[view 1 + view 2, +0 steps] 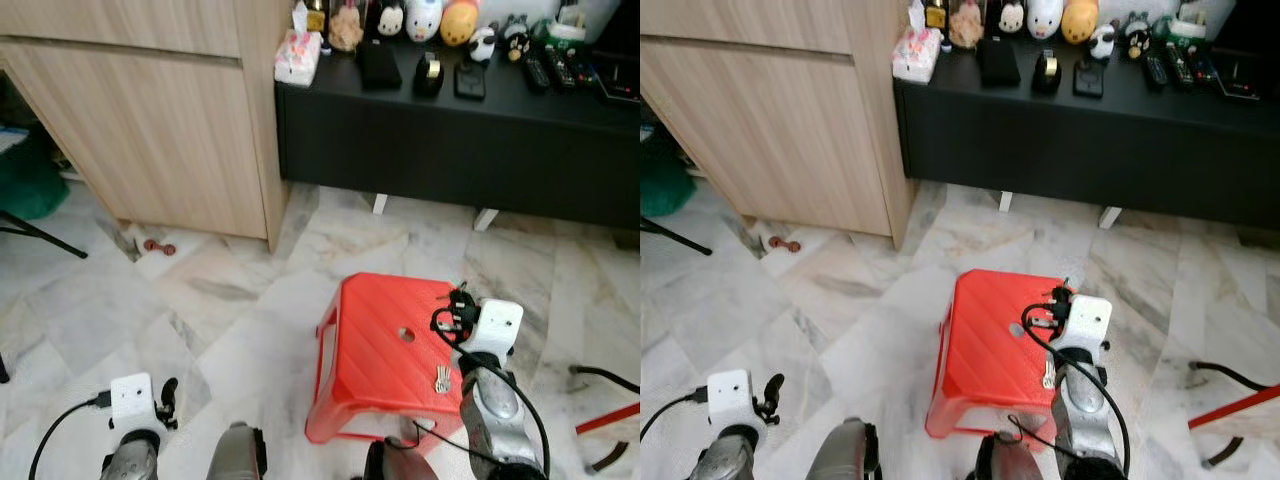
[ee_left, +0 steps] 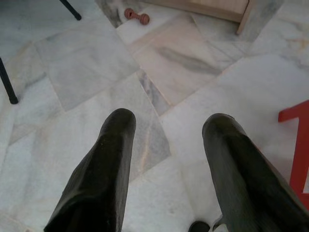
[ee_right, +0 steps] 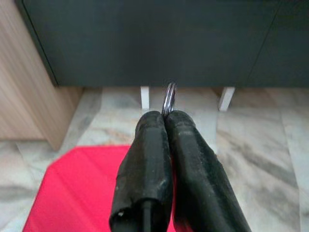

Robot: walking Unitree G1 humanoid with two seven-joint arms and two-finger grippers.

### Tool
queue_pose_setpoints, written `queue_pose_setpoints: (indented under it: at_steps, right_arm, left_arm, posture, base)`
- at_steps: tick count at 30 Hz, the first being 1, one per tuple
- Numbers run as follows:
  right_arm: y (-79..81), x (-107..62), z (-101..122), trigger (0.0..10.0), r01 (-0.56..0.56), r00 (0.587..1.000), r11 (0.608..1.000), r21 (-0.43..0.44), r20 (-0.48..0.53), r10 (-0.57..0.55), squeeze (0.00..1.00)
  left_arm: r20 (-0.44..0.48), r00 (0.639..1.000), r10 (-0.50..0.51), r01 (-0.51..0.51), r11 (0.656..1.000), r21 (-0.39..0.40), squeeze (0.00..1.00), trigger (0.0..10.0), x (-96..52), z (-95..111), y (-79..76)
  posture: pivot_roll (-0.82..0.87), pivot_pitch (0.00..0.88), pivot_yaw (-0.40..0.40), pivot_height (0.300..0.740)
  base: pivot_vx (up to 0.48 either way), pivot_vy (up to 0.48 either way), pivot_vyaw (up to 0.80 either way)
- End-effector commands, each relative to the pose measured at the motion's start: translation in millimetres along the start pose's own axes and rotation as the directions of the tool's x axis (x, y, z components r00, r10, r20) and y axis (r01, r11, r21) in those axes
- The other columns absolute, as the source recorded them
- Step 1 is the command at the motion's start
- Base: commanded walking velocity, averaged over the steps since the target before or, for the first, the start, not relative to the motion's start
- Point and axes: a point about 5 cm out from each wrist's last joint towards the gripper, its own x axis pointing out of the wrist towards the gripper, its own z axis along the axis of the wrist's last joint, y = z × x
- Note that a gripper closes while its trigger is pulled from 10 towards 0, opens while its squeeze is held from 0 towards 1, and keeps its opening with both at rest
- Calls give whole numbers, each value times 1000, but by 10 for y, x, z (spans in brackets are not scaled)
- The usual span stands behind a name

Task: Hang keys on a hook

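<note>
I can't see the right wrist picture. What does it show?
The right pincer is shut on a metal key ring that pokes up between its two black fingers. Below it is a red stool on a marble floor, with a black cabinet ahead.

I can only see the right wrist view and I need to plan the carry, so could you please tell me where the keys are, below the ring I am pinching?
Observer: The right gripper is over the red stool. The keys show near the stool's right edge, but I cannot tell whether they hang clear of it.
Operator: Thank you. What is the other arm doing?
Observer: The left gripper is open, high over the marble floor.
Operator: What sits on the black cabinet ahead?
Observer: The black cabinet carries soft toys, a tissue pack and remotes.
</note>
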Motion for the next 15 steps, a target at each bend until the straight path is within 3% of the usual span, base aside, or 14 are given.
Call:
queue_pose_setpoints:
  at_steps: [1, 15]
  right_arm:
    - [-63, -6, 33, 10000, 23, 1000, 1000, -8, 17, -23, 0]
    - [-61, 71, 41, 10000, 27, 1000, 1000, -3, 1, -27, 0]
  left_arm:
    - [-47, 999, 15, -15, 1000, 1, 0, 10000, -24, -86, 27]
    - [-68, 997, 27, -27, 1000, 10, 0, 10000, 0, -96, 56]
  posture:
    - [114, 68, -72, 659]
    - [121, 3, -75, 740]
  base:
    - [0, 0, 0]
    - [0, 0, 0]
